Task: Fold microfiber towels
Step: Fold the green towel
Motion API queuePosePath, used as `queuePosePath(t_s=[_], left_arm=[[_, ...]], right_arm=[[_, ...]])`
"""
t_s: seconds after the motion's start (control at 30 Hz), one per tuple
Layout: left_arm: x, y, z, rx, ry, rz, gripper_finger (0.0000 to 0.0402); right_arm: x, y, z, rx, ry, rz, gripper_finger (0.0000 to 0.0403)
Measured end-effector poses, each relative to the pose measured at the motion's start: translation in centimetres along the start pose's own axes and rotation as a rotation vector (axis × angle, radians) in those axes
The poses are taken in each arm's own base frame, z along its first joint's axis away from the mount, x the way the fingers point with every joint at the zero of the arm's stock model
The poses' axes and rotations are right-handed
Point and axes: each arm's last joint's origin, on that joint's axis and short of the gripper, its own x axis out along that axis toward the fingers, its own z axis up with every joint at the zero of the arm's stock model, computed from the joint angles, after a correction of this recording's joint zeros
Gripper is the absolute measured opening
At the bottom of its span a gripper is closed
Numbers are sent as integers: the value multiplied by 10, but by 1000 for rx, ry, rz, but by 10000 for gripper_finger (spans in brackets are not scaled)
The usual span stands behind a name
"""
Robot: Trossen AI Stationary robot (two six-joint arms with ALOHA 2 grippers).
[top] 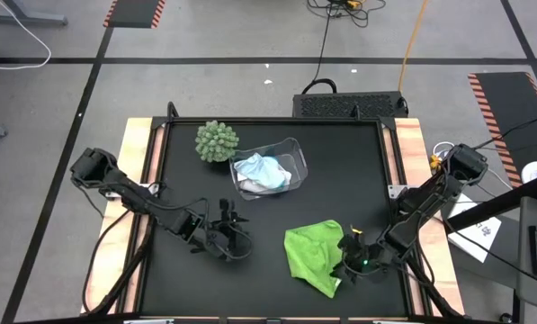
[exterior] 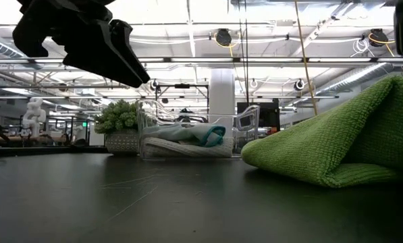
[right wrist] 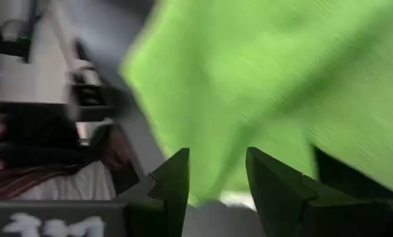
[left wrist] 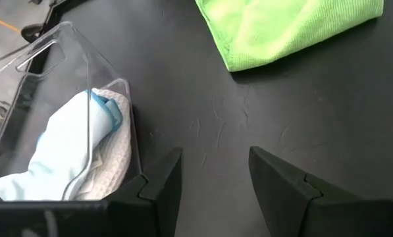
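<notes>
Both jaws stand parted, holding nothing that I can see.
Right gripper (top: 353, 255) sits at my lime green microfiber towel's (top: 313, 257) edge on the black desk (top: 340, 171); left gripper (top: 229, 236) hovers apart, white and light blue towels (top: 261, 173) binned beyond it.

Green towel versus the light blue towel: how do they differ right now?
The green towel lies on the bare black table, folded over, beside the right gripper; the light blue towel sits bunched inside the clear bin on a white towel. The green towel shows far more area. Both look like soft cloth.
</notes>
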Motion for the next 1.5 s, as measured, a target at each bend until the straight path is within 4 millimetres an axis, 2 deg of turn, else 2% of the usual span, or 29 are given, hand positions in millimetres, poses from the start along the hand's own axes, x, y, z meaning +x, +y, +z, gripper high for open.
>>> queuePosePath(t_s=[0.3,0.43,0.73,1.23,1.37,1.5], left_arm=[[-3,-6,-1,58,-1,-38,175],[-3,-6,-1,58,0,-45,175],[-3,-6,-1,68,0,-45,175],[-3,-6,-2,74,15,-53,175],[-3,-6,-3,77,20,-53,175],[-2,-6,-4,75,18,-62,175]], right_arm=[[-4,-9,-15,184,146,-95,144],[-4,-17,-19,246,147,-186,144],[13,-25,-17,245,143,-252,144],[21,-23,-3,164,130,-212,142],[21,-23,-2,103,133,-211,110],[20,-24,-2,53,133,-215,34]])
